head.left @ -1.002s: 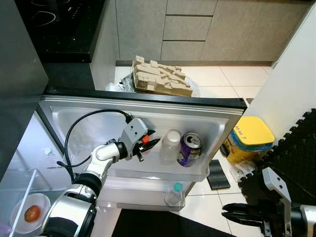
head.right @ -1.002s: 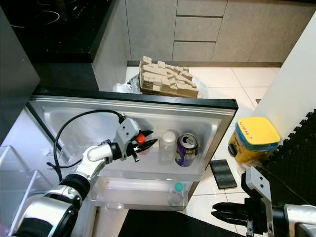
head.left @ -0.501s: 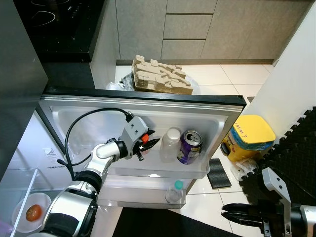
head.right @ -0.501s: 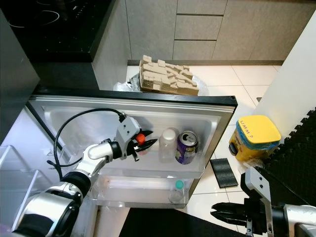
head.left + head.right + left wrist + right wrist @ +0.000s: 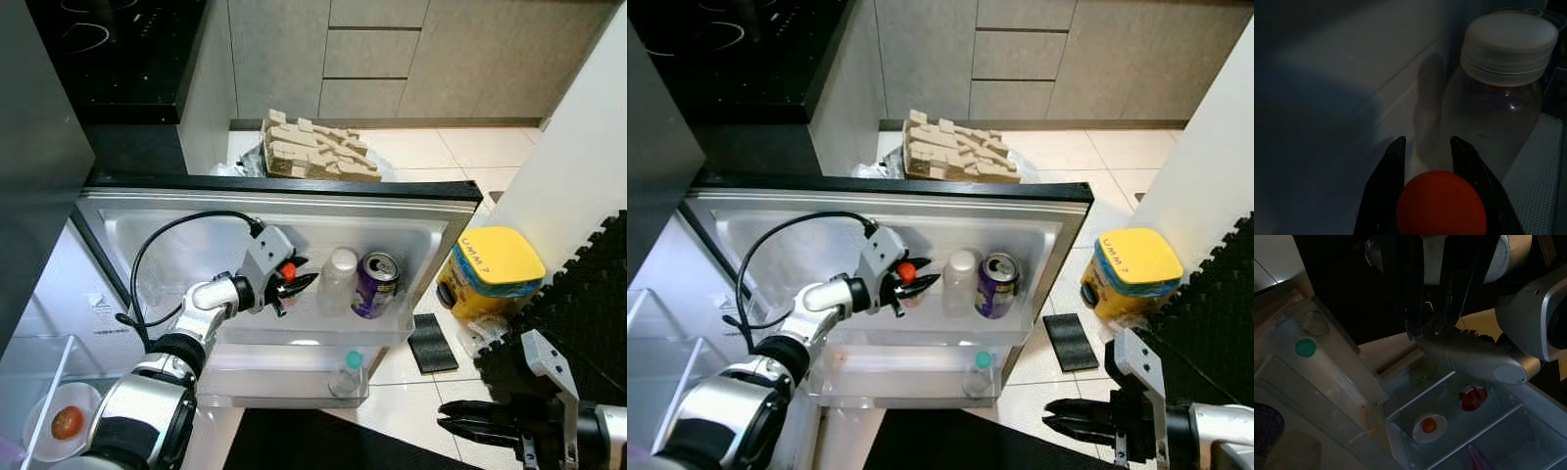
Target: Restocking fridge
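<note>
1. Over the upper door shelf (image 5: 323, 338) of the open fridge, the left gripper (image 5: 297, 285) hangs with its fingers (image 5: 1392, 172) closed around a bottle with an orange cap (image 5: 1441, 209); the cap sits pinched between them, just beside a white-capped bottle (image 5: 338, 281).
2. Risk: the held bottle is close to the white-capped one, so a sideways drift while lowering could knock it into the purple can (image 5: 374, 285) and tip both.
3. Risk: the grip seems to be high, near the cap; if so, the body could swing or slip as it goes down, landing tilted against the shelf wall.
4. Risk: letting go before the base rests on the shelf would drop it, perhaps over the rail to the lower shelf (image 5: 284, 377).
5. Right gripper (image 5: 453, 424) idles low over the floor, well apart from the door, fingers nearly together and holding nothing.
6. Counts on the door: three bottles (one held, one white-capped on the upper shelf, one green-capped (image 5: 345, 374) on the lower shelf) and one can.
7. Elsewhere: one bowl (image 5: 39, 408) holding one tomato (image 5: 66, 422) and another holding red food inside the fridge, one yellow-lidded tub (image 5: 495, 271) on the floor, and one cardboard stack (image 5: 318, 152) beyond the door.
</note>
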